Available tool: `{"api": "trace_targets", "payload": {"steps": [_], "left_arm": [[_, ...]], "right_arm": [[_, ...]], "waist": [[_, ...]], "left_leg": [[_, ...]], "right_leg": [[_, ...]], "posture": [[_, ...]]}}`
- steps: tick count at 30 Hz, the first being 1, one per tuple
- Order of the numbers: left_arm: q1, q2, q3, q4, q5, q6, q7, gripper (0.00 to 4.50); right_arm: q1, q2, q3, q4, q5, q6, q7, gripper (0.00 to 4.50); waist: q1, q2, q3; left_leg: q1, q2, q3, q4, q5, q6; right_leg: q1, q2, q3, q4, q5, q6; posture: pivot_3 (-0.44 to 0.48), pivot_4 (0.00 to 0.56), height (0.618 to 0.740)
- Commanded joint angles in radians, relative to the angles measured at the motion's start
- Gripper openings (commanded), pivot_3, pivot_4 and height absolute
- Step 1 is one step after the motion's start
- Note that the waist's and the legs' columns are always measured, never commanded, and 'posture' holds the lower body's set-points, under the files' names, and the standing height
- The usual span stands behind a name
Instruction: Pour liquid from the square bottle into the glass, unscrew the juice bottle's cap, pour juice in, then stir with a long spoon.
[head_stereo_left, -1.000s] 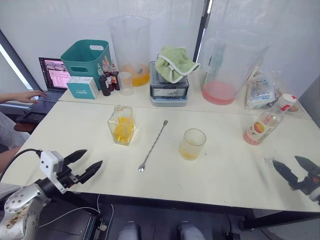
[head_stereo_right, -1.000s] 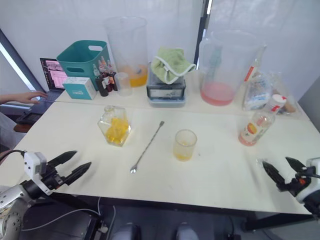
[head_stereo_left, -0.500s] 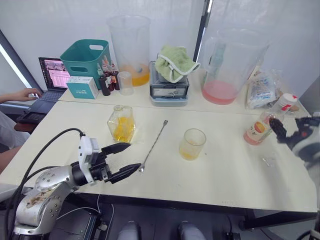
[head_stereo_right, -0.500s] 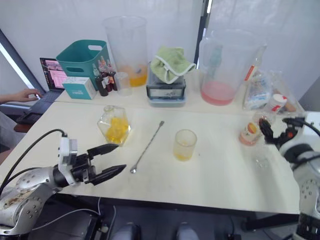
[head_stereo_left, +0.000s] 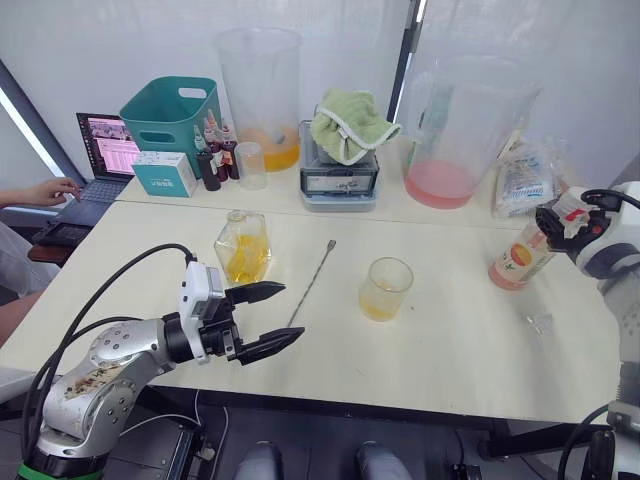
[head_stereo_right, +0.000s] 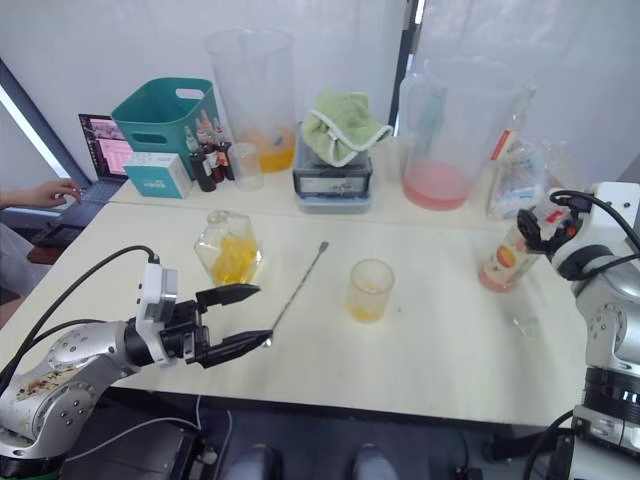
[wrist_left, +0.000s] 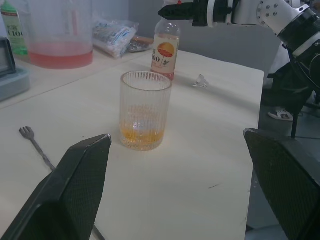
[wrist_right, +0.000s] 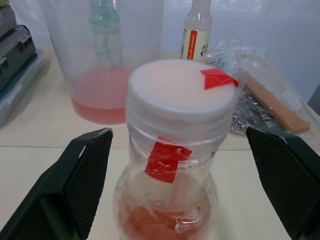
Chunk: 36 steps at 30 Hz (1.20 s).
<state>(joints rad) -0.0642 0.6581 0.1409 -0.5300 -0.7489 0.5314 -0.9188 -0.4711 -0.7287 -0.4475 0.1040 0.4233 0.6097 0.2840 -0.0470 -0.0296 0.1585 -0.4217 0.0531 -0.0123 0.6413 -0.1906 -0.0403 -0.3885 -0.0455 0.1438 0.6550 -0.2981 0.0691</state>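
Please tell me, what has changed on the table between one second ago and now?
The right hand rose from the table's near right edge to the juice bottle's cap and now sits open around it. The left hand came forward from the near left edge, open, toward the long spoon. The square bottle, glass, spoon and juice bottle stayed put.

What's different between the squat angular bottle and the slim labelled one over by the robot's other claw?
The square bottle is squat clear glass with yellow-orange liquid and no label; the juice bottle is tall and slim, with pinkish drink and an orange fruit label. The juice bottle has a white screw cap between the open right gripper's fingers; nothing grips the square bottle. Both stand upright on the table.
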Motion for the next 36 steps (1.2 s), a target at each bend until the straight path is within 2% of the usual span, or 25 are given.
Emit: {"api": "trace_targets", "payload": {"steps": [1,2,3,11,12,17,19,25,29,32,36], "left_arm": [[-0.001,0.006,0.007,-0.04,-0.021,0.0,0.009,4.49],[0.0,0.006,0.007,-0.042,-0.021,0.001,0.011,4.49],[0.0,0.006,0.007,-0.044,-0.021,0.001,0.013,4.5],[0.003,0.011,0.013,-0.054,-0.025,0.008,0.022,4.5],[0.001,0.012,0.014,-0.052,-0.025,0.009,0.022,4.5],[-0.004,0.016,0.013,-0.046,-0.024,0.009,0.019,4.5],[-0.01,0.017,0.009,-0.036,-0.021,0.008,0.013,4.5],[-0.044,0.029,0.002,0.022,-0.012,0.003,-0.023,4.5],[-0.062,0.032,-0.003,0.059,-0.001,-0.007,-0.047,4.5],[-0.093,0.038,-0.017,0.101,0.013,-0.015,-0.077,4.5],[-0.105,0.045,-0.031,0.122,0.03,-0.03,-0.111,4.5]], "right_arm": [[-0.034,-0.02,-0.018,0.012,-0.013,-0.03,0.005,4.5],[-0.037,-0.021,-0.018,0.018,-0.018,-0.031,0.005,4.5],[-0.038,-0.023,-0.015,0.025,-0.025,-0.034,0.006,4.24],[-0.038,-0.019,-0.026,0.029,-0.021,-0.037,0.023,1.59],[-0.037,-0.019,-0.029,0.025,-0.019,-0.039,0.026,1.38],[-0.021,-0.025,-0.045,-0.021,0.001,-0.037,0.053,1.33],[0.006,-0.051,-0.08,-0.101,0.046,0.003,0.087,1.33],[0.114,-0.124,-0.241,-0.387,0.317,0.208,0.232,1.33],[0.194,-0.149,-0.311,-0.487,0.428,0.288,0.265,1.33],[0.322,-0.148,-0.381,-0.636,0.623,0.376,0.329,1.33],[0.363,-0.133,-0.344,-0.744,0.805,0.391,0.29,1.33]], "waist": [[0.0,0.0,0.0],[0.0,0.0,0.0],[0.0,0.0,0.0],[0.003,0.0,0.0],[0.003,0.0,0.0],[0.002,0.001,0.0],[0.004,0.002,0.001],[0.003,0.008,0.005],[-0.001,0.005,0.006],[0.002,0.005,0.006],[-0.002,0.005,0.006]], "left_leg": [[0.0,0.0,0.0,0.0,0.0,0.0],[0.0,0.0,0.0,0.0,0.0,0.0],[0.0,0.0,0.0,0.0,0.0,0.0],[0.0,0.0,0.0,0.0,0.0,0.0],[0.0,0.0,0.0,0.0,0.0,0.0],[0.0,0.0,0.0,0.0,0.0,0.0],[0.0,0.0,0.0,0.0,0.0,0.0],[-0.002,-0.001,-0.001,0.0,0.0,0.0],[-0.001,0.0,-0.002,0.0,0.0,0.0],[-0.001,-0.001,-0.002,0.0,0.0,0.0],[-0.002,-0.001,-0.002,0.0,0.0,0.0]], "right_leg": [[0.0,0.0,0.0,0.0,0.0,0.0],[0.0,0.0,0.0,0.0,0.0,0.0],[0.0,0.0,0.0,0.0,0.0,0.0],[0.0,0.0,0.0,0.0,0.0,0.0],[0.0,0.0,0.0,0.0,0.0,0.0],[0.0,0.0,0.0,0.0,0.0,0.0],[0.0,0.0,0.0,0.0,0.0,0.0],[-0.001,0.0,0.0,-0.001,0.0,0.0],[0.0,0.0,0.0,-0.001,0.0,0.001],[0.0,0.0,0.0,-0.001,0.0,0.001],[0.0,0.0,0.0,-0.001,0.0,0.001]], "posture": [[0.0,0.15,0.74],[0.0,0.15,0.74],[0.0,0.15,0.74],[0.0,0.15,0.74],[0.0,0.15,0.74],[0.0,0.15,0.74],[0.0,0.15,0.74],[0.0,0.15,0.74],[0.0,0.15,0.74],[0.0,0.15,0.74],[0.0,0.15,0.74]]}}
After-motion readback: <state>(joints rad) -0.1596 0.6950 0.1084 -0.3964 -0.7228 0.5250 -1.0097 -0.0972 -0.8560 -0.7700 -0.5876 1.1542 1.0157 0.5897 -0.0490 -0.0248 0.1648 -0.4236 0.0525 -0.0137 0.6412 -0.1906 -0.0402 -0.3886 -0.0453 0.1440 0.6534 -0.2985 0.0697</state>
